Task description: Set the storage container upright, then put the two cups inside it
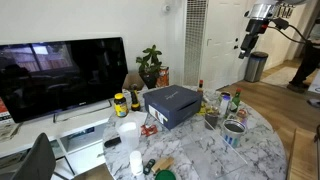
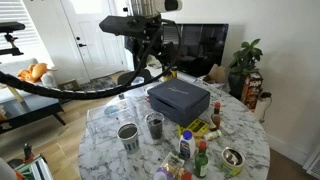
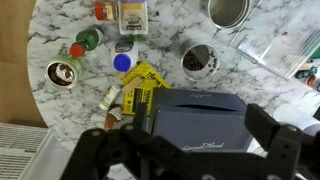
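Observation:
The storage container is a dark blue-grey box lying flat on the round marble table; it shows in both exterior views. The small dark cup stands beside it. The wider silvery tin cup stands next to the dark cup. My gripper is open and empty, high above the box; it also shows in both exterior views.
Slim bottles, a yellow packet, a yellow-lidded jar and a small bowl crowd the table around the box. A white container stands near its edge. A TV and a plant stand behind.

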You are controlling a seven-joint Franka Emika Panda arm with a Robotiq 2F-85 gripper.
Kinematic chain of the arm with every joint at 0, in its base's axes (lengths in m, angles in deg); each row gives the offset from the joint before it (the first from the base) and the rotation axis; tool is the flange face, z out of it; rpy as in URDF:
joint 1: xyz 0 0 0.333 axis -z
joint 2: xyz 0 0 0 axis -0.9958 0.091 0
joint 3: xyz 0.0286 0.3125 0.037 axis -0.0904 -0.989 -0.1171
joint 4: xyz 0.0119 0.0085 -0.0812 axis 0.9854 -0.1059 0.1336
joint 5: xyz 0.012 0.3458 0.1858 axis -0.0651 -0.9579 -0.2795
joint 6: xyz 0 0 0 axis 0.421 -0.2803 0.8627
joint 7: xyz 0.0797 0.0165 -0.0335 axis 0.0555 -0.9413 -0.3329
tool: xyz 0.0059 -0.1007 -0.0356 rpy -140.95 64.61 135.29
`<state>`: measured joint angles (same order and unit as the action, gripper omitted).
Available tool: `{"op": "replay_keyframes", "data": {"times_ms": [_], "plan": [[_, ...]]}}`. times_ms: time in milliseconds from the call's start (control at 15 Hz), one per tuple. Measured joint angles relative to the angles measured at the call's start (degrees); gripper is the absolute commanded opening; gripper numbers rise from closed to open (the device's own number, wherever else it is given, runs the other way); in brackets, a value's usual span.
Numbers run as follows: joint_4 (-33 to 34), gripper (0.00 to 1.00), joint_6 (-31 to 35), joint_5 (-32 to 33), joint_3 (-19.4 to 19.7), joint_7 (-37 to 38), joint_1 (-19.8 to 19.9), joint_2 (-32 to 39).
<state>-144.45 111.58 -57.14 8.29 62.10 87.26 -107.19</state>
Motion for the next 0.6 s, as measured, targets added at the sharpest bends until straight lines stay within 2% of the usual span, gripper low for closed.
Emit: {"op": "replay_keyframes", "data": {"times_ms": [400, 600], "plan": [[0.0, 1.0, 0.0, 0.0, 0.0, 0.0, 0.0, 0.0], [-0.96, 1.0, 0.22, -3.81, -1.08, -0.06, -0.79, 1.75]]}}
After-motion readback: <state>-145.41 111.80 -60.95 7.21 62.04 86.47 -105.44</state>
